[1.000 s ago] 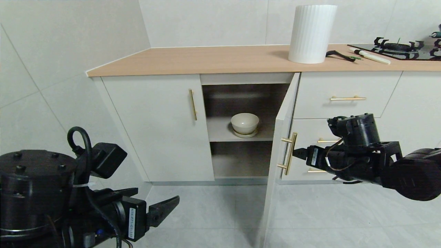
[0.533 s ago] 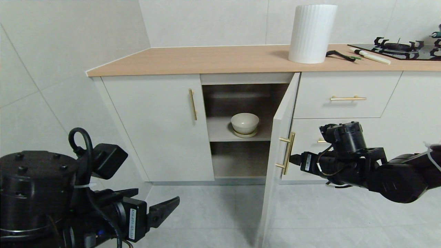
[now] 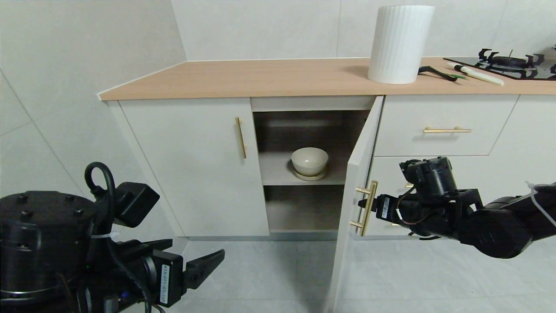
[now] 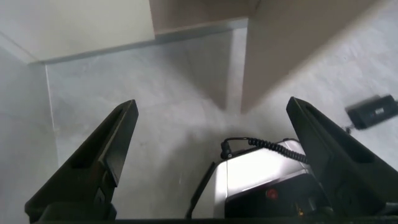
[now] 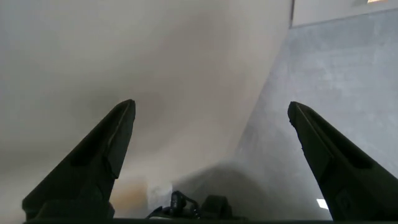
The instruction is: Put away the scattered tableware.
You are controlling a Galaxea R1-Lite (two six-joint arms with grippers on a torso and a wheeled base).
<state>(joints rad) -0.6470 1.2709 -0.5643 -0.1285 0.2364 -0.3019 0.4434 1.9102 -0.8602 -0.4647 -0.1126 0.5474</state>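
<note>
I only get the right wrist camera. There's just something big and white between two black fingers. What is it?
Observer: The open cupboard door; the right gripper is by its gold handle.
Operator: Is anything inside?
Observer: A bowl sits on a small plate on the upper shelf.
Operator: Where's my other hand?
Observer: The left gripper is low over the floor, open and empty.

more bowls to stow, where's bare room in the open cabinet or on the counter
Free: the upper shelf between the bowl and the cabinet's left wall; the whole lower shelf; the countertop left of the white canister. Crowded: right of the canister, utensils and the stove.
</note>
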